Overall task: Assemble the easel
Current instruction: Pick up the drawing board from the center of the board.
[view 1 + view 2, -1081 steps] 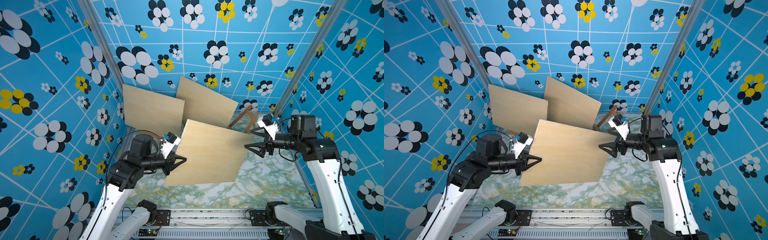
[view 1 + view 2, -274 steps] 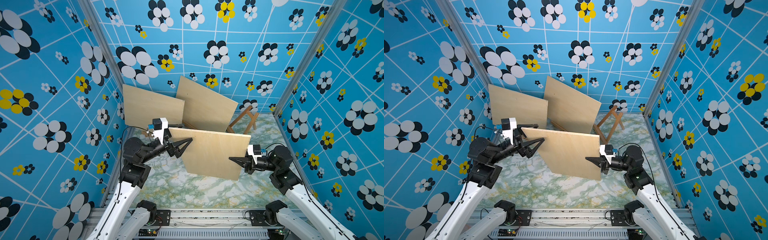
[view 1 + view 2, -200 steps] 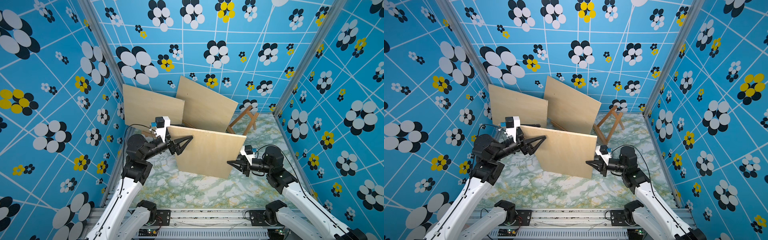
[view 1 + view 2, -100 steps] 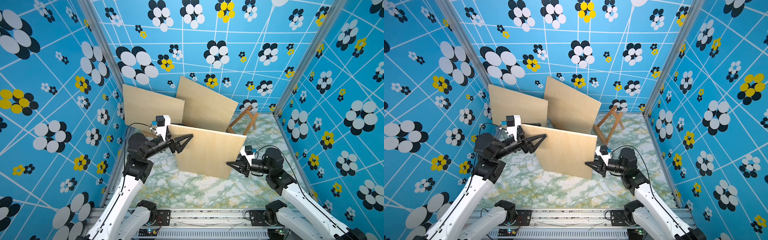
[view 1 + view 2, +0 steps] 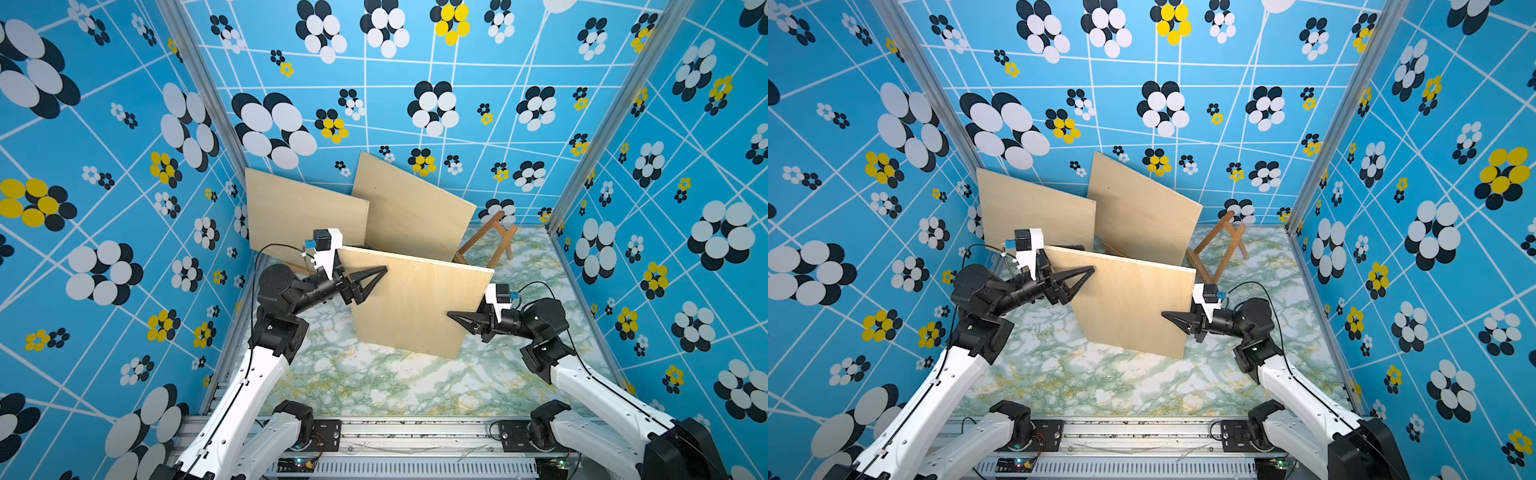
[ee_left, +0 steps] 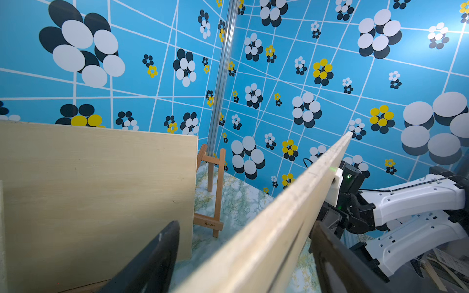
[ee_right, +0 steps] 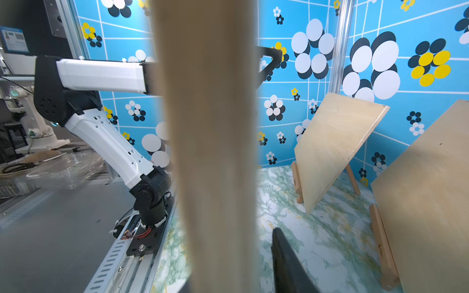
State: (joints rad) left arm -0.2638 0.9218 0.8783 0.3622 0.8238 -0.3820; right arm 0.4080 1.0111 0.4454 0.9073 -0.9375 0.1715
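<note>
On your left gripper (image 5: 372, 286) the jaws stand wide apart astride the upper left corner of the plywood board (image 5: 415, 307). Your right gripper (image 5: 457, 322) straddles its right edge, and you cannot tell whether it grips. The wooden easel (image 5: 486, 245) stands far right, partly behind the far-centre board (image 5: 411, 208), which is beside the far-left board (image 5: 303, 216).

Robotics lab, enclosed test cell. Three walls of printed panels (image 5: 124, 166), blue with a flower-and-grid pattern, are framed by aluminium posts (image 5: 203, 91). The counter (image 5: 374, 386) is skinned in marble-print film. Arm bases (image 5: 291, 415) are bolted to a slotted mounting rail (image 5: 415, 432). Past the open side, in the right wrist view: grey bench (image 7: 63, 228), another white robot arm (image 7: 33, 132), printed notice (image 7: 14, 39).
</note>
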